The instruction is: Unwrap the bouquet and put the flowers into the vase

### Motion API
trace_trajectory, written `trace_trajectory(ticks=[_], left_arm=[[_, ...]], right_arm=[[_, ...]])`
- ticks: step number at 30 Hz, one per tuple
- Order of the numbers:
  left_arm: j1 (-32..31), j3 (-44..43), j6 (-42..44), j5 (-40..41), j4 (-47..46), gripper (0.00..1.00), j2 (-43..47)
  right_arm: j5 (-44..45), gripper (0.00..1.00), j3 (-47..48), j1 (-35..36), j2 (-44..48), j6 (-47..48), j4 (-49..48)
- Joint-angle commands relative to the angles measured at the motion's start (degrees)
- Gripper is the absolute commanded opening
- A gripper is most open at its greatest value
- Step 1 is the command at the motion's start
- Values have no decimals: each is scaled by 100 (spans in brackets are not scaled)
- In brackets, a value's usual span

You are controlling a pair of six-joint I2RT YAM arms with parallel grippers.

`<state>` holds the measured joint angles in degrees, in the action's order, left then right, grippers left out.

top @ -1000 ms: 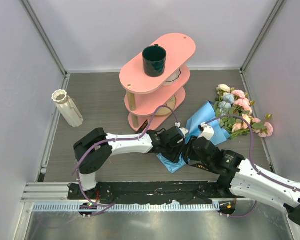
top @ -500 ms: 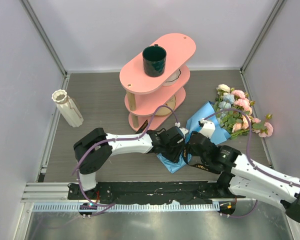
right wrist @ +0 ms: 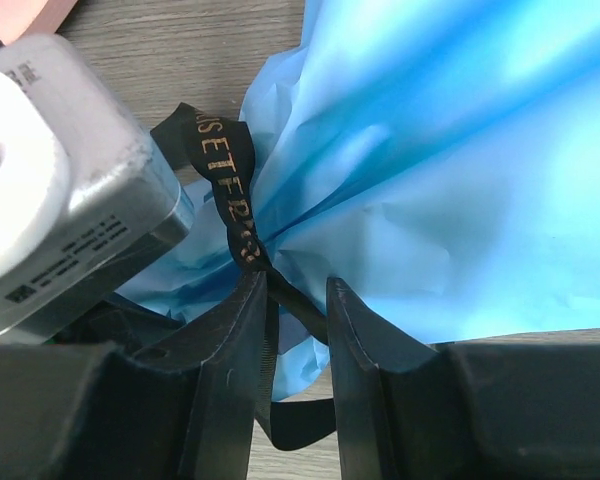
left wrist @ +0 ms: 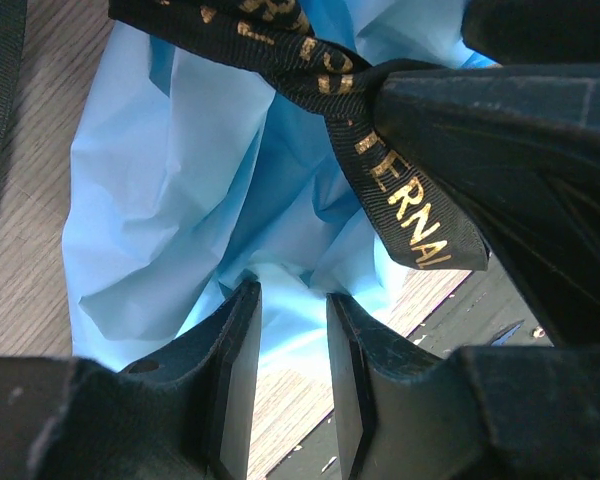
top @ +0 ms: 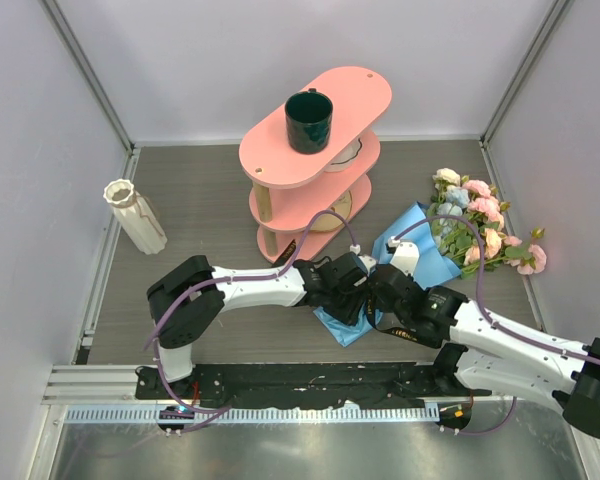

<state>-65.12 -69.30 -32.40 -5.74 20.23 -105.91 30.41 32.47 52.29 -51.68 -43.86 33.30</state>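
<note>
Since a second ago the right gripper point(right wrist: 297, 290) has turned a little, close beside the left gripper point(left wrist: 288, 295). Its narrow jaws have the black ribbon point(right wrist: 230, 215) between them; I cannot tell if it is pinched. The left jaws pinch the blue wrapping paper point(left wrist: 180, 200). The bouquet point(top: 472, 222) lies on the table point(top: 200, 200), well apart from the vase point(top: 135, 215).

We saw bright, even light with soft shadows; glare washed the blue paper point(right wrist: 460, 200), and close foregrounds were dark and blurred.
</note>
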Motion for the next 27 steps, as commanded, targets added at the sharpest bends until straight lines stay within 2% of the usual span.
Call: trace_trajectory(ticks=[1,5,12,21,27], left_arm=[[35,-110,6,-85,51,36,9],[44,-110,6,-85,60,36,0],[52,-110,-20,-85,60,36,-35],[140,-119,-91,-191,60,36,-132],[158,-110,-135,-244,51,36,-193]], right_arm=[[-132,36,-4,-96,-61,61,-403],[-159,35,-126,-96,-26,105,-544],[-88,12,-57,-96,-9,35,-456],[114,3,110,-96,597,-97,9],[193,1,295,-88,966,-132,194]])
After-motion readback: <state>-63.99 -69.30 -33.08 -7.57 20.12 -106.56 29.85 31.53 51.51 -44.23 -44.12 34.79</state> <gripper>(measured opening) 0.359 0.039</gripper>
